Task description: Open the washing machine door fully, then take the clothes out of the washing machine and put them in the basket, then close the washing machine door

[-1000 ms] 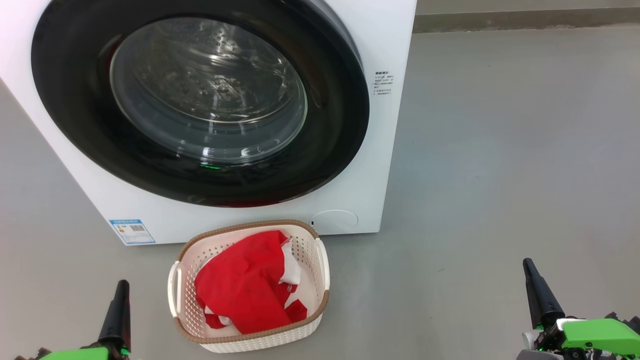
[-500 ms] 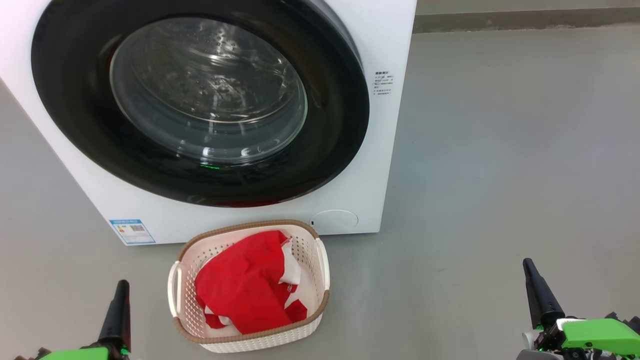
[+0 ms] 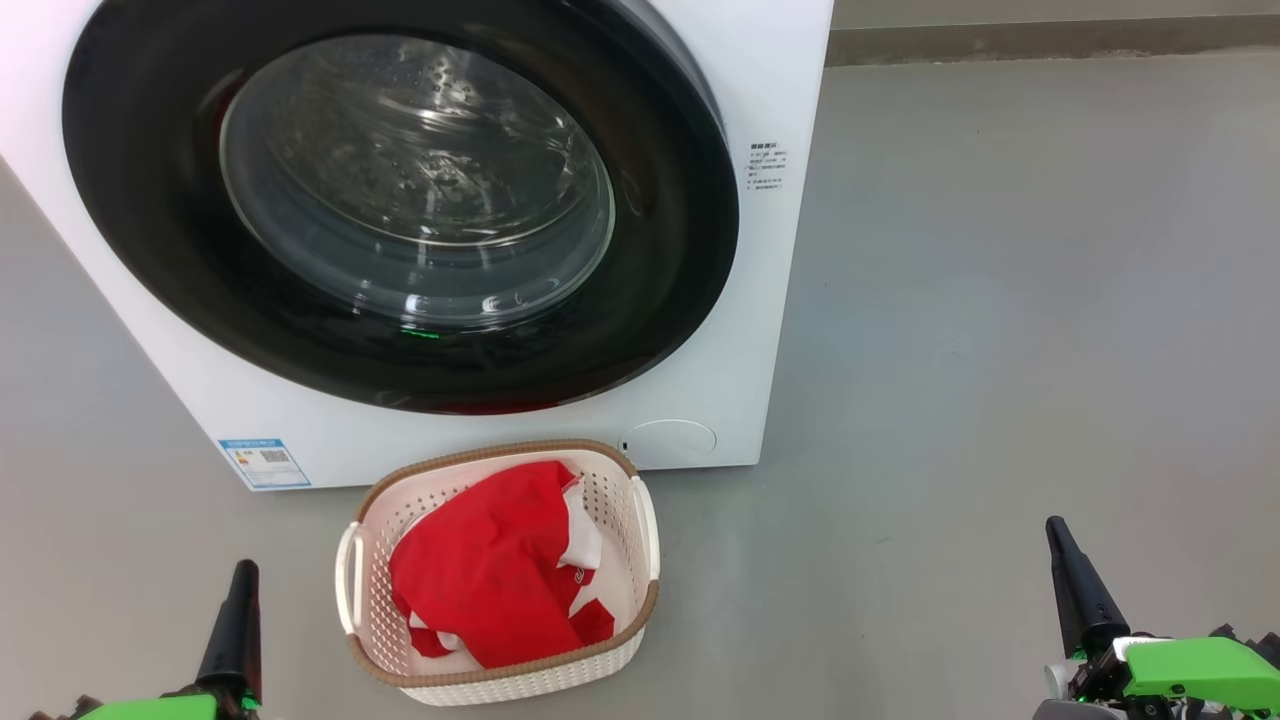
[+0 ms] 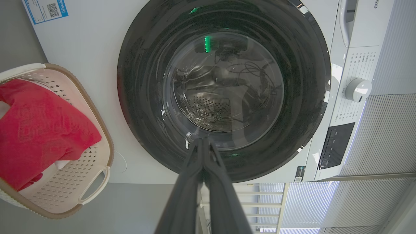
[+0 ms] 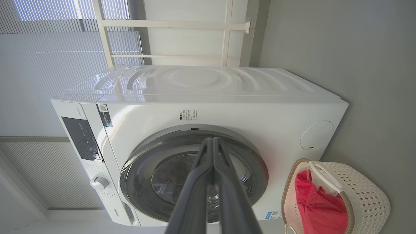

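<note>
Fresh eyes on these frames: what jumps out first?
The washing machine door, a glossy black ring round a clear glass bowl, closed on the white washing machine, takes up the upper left of the head view. Next come the bright red clothes heaped in the cream basket on the grey floor before it.

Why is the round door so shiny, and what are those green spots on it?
Head view: the glossy door shows glare; a green glint sits low on it. Left wrist view: more green glints on the glass and rim, probably reflections. Right wrist view: the washing machine looks sideways.
</note>
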Available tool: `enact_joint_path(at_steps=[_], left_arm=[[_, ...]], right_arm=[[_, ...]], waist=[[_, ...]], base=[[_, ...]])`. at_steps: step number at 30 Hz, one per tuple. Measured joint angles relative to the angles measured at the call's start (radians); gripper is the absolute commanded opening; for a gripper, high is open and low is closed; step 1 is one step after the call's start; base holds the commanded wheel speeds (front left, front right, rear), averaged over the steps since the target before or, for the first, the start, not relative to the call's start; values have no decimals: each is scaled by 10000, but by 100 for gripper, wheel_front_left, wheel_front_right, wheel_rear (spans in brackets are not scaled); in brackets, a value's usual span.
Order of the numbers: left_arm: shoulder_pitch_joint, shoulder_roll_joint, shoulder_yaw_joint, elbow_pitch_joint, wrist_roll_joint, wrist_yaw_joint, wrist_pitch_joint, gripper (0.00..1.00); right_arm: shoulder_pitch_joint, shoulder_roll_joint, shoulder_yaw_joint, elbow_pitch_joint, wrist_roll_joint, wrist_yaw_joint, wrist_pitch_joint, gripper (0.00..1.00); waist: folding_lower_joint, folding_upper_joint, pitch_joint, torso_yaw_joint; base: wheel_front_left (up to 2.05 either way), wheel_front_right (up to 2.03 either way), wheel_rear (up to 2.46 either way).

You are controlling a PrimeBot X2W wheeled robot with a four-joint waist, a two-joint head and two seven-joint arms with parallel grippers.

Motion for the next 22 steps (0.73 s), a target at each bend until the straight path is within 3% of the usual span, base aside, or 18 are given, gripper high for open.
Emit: enact_joint_path(at_steps=[22], left_arm=[[0,-2,0,0,0,0,0,0]], right_arm=[[0,2,-2,0,0,0,2,0]], waist=[[0,0,0,0]], base=[[0,0,0]])
